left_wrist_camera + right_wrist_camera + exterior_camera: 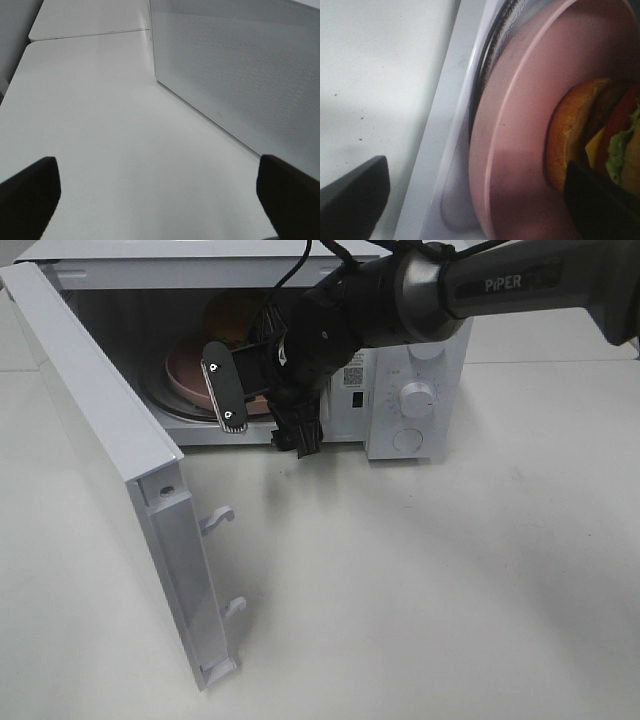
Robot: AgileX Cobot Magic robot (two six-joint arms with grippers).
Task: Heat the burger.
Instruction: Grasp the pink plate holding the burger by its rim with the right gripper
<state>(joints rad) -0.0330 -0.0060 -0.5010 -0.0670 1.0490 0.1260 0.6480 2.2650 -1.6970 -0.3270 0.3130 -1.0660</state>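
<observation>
The burger [228, 314] [602, 127] stands on a pink plate [186, 376] [525, 105] inside the open microwave [415, 400], on its glass turntable [487, 75]. My right gripper [262, 410] [475, 200] is at the microwave's mouth, open wide. The plate's near rim lies between its jaws; one dark finger [602, 202] is against the burger's side, the other finger [350, 200] hangs outside over the table. My left gripper [160, 195] is open and empty, high over the bare table beside the door's outer face [240, 65]. It does not show in the high view.
The microwave door [110, 440] swings far out to the left, its latch hooks [220, 520] pointing toward the middle of the table. Control knobs [415, 398] sit on the right panel. The right arm [500, 285] reaches in from the upper right.
</observation>
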